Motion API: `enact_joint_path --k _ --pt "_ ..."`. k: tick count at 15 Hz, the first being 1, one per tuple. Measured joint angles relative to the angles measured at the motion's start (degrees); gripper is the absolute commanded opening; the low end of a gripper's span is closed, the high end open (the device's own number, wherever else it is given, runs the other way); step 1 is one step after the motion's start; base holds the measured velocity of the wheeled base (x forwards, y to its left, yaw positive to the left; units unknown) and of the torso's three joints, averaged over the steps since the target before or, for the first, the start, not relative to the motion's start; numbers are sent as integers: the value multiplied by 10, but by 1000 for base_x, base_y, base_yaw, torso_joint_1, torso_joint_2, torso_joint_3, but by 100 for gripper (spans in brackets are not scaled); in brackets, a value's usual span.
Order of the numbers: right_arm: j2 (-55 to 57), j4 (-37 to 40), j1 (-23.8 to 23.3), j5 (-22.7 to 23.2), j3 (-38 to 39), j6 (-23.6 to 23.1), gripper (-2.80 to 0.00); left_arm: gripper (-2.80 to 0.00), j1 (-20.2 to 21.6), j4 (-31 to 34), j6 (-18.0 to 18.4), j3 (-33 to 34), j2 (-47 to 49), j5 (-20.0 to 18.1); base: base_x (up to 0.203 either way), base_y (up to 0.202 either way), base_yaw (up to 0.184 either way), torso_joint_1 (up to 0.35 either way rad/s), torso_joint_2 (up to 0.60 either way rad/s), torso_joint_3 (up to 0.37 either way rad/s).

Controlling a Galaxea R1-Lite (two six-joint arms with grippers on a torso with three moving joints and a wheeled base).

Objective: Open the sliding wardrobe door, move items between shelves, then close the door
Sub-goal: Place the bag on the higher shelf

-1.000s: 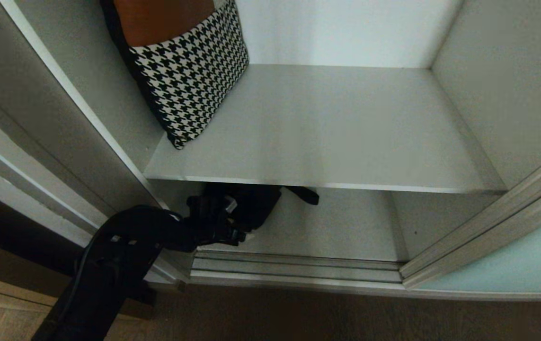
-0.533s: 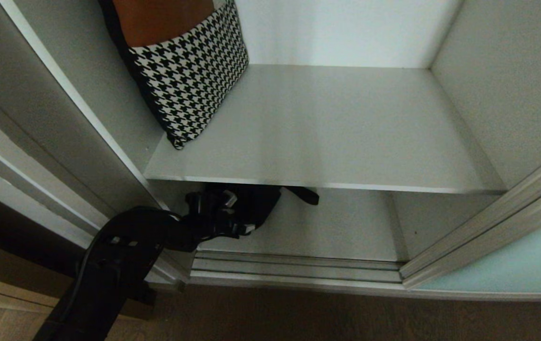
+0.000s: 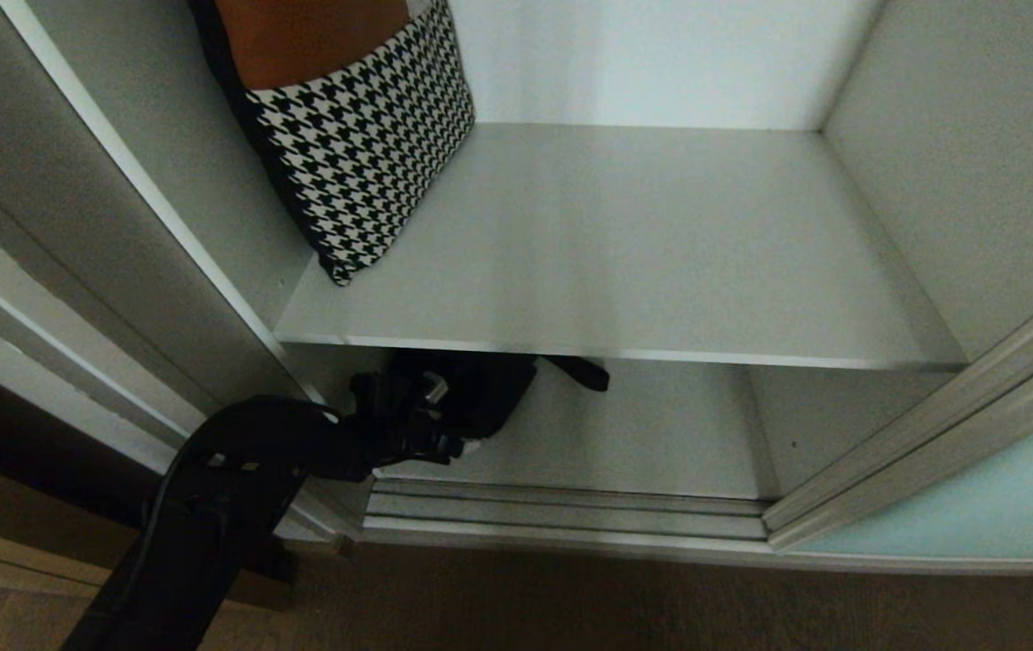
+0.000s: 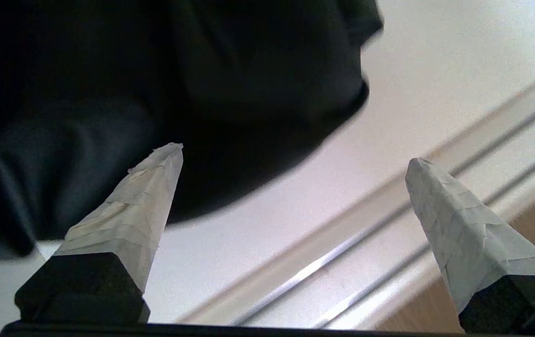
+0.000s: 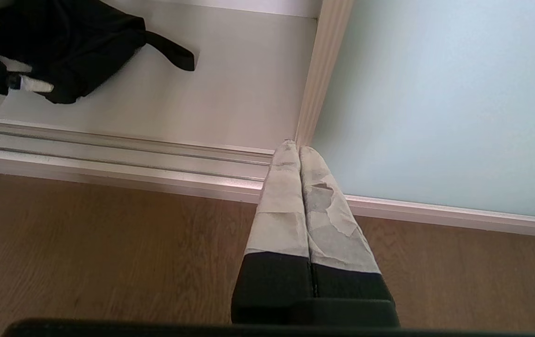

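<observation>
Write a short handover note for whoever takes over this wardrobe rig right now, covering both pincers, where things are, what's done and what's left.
Left pincer: open, empty, low in the wardrobe beside the soft black fabric bag on the bottom white laminate shelf; one taped fingertip overlaps the bag in the wrist view, and contact can't be judged.
Right pincer: shut, empty, parked over the wooden floor near the door's frame.
Frosted aqua-green glass sliding door: slid open to the right.
Black-and-white houndstooth cushion with an orange top: leaning at the left of the upper white shelf.
Done: door opened.
Left: grasp the bag, move it between shelves, close the door.
</observation>
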Motion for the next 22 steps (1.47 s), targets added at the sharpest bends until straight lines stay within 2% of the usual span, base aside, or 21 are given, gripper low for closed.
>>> enact_joint_path --k 3,4,17,20,22 --pt "0 0 0 0 0 0 -280 0 4 23 1 0 -4 -1 0 0 0 0 0 0" --pt "0 0 0 0 0 0 -280 -280 4 23 1 1 -4 -1 0 0 0 0 0 0" --pt "0 0 0 0 0 0 -280 -280 9 10 21 1 0 4 0 0 0 0 0 0" --pt "0 0 0 0 0 0 -280 -280 9 -32 20 9 0 6 0 0 0 0 0 0" --pt "0 0 0 0 0 0 -280 -280 9 -90 20 21 1 13 0 0 0 0 0 0"
